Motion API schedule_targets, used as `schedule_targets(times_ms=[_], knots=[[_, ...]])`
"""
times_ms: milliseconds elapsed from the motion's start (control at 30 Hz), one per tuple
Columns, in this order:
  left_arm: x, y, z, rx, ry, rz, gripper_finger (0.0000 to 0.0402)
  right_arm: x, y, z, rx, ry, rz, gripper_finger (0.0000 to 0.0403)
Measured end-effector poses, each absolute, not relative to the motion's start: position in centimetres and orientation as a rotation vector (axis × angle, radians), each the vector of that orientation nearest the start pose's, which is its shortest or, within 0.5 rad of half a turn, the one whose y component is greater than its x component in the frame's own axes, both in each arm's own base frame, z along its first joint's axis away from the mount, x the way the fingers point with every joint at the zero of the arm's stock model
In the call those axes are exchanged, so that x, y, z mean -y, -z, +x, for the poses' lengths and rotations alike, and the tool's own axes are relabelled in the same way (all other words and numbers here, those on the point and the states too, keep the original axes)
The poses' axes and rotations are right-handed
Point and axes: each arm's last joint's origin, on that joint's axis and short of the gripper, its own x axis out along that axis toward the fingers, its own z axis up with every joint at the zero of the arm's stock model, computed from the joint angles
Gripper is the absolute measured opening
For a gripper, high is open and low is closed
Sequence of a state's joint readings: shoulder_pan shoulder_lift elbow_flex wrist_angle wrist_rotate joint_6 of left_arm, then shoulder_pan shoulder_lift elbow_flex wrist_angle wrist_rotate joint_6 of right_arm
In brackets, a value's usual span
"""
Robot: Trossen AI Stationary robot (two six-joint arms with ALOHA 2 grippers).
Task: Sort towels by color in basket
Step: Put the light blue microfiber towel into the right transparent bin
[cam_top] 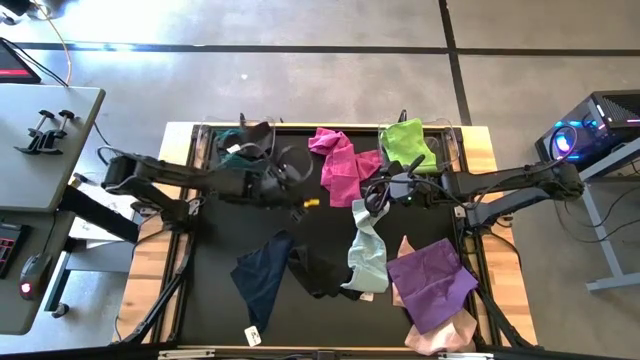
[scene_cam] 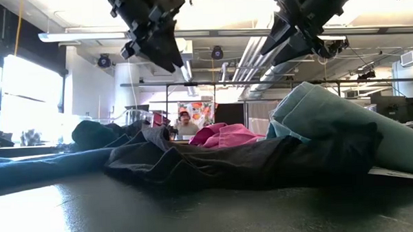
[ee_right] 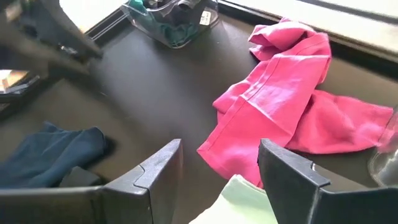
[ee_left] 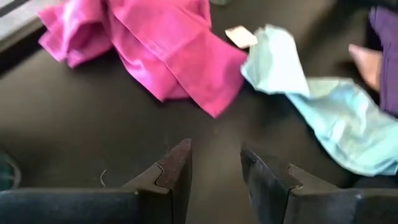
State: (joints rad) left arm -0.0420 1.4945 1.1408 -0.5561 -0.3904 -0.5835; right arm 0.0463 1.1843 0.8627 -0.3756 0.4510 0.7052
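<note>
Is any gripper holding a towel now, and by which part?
Nothing is held. The left gripper and the right gripper are both open and empty above the mat.

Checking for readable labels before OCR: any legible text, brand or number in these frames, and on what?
None legible.
White tag on the navy towel: too small to read.
Tag by the mint towel: blurred.
Label on the clear bin: blurred.

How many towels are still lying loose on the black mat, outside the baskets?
6, maybe more hidden: magenta towel at the far side, navy towel, black towel, mint towel mid-mat, purple towel, pale pink towel under it.
</note>
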Motion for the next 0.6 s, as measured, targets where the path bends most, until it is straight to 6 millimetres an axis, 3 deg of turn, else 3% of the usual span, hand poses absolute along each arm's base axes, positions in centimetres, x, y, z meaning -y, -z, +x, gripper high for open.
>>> schedule_targets(times_ms=[433,600], knots=[[1.3,-22.0,32.3,-0.942,-0.598,-0.276,0.0121,-0.1,-26.3,24.1,-0.588,0.561,0.532,0.0201],[1.4,-21.5,32.6,-0.962,-0.58,-0.289,0.0121,0.0,-25.5,23.3,-0.684,0.615,0.542,0.0201]])
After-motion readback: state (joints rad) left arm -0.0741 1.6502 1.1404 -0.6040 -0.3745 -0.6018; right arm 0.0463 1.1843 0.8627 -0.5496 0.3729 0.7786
